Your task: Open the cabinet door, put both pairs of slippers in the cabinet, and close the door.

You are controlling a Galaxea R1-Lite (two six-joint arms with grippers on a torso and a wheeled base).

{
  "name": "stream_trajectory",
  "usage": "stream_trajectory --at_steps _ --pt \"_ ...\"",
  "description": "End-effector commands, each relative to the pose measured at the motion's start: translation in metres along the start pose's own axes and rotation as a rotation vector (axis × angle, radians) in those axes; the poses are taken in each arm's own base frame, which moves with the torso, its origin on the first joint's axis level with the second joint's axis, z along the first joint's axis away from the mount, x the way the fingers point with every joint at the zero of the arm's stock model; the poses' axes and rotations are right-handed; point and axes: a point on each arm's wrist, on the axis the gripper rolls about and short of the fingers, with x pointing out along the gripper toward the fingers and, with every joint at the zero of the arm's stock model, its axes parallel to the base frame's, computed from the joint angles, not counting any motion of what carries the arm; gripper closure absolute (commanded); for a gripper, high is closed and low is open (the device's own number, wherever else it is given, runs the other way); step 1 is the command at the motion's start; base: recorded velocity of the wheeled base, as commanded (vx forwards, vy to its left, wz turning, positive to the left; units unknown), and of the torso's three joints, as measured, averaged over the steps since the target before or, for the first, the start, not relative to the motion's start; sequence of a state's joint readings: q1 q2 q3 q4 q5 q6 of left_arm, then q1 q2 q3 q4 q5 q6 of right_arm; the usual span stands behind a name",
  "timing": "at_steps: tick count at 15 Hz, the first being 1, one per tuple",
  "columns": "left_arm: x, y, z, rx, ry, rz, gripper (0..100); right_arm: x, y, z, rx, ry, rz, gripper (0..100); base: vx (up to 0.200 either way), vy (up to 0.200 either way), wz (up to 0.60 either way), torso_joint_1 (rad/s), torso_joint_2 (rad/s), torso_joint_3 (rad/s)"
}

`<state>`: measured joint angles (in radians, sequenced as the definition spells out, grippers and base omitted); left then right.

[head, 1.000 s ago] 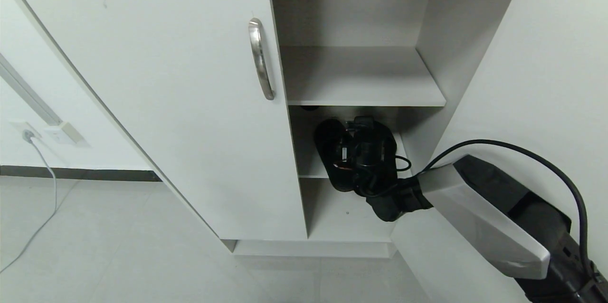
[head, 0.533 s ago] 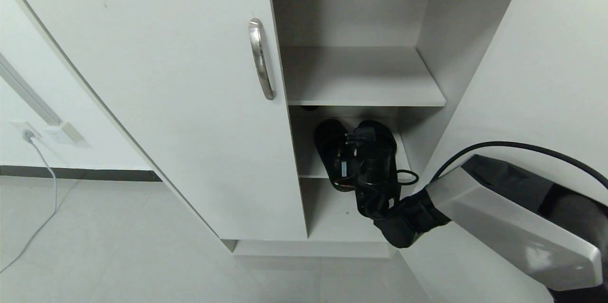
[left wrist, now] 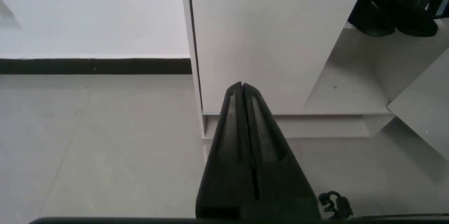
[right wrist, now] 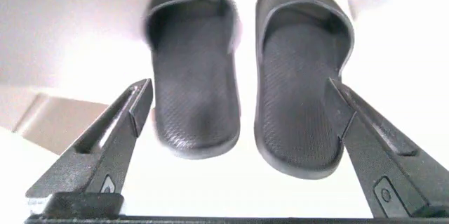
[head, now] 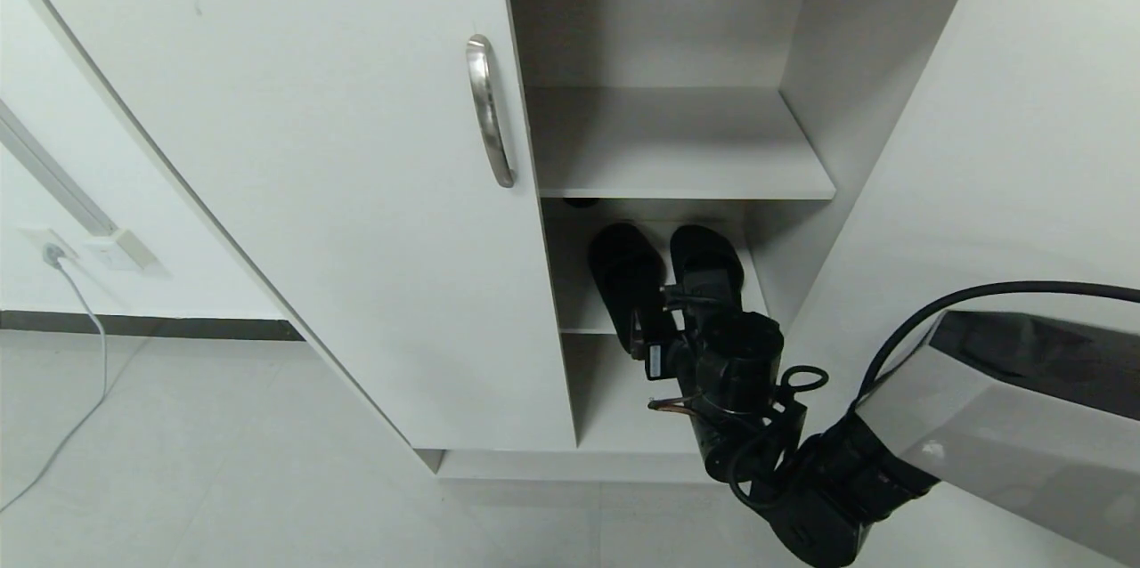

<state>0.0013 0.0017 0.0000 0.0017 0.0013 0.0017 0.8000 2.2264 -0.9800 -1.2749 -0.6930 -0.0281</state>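
Left wrist view is showing the left end effector, fingers pressing together, hanging before the closed left cabinet door; in the head view that door is carrying a metal handle; right of it, one pair of black slippers is lying side by side on the middle shelf, heels toward its front edge; the right end effector is hanging spread, gripping nothing, just before that edge; the right door is standing open.
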Motion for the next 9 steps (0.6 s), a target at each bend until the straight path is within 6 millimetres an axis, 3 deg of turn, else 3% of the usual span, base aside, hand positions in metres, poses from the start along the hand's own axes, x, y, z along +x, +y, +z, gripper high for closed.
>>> stream_trajectory --at_steps 1,4,9 --pt "0.0 0.0 0.0 -0.002 0.001 0.001 100 -0.01 0.0 0.005 -0.002 0.002 0.016 0 0.0 0.0 0.0 0.0 0.0 0.0" --pt "0.0 0.0 0.0 -0.002 0.001 0.001 100 -0.017 0.003 0.0 -0.01 0.011 0.033 0 0.0 0.0 0.0 0.0 0.0 0.0" --pt "0.0 0.0 0.0 -0.002 0.001 0.001 100 -0.021 0.002 0.0 -0.015 0.015 0.036 0 -0.2 0.0 0.0 0.0 0.0 0.006"
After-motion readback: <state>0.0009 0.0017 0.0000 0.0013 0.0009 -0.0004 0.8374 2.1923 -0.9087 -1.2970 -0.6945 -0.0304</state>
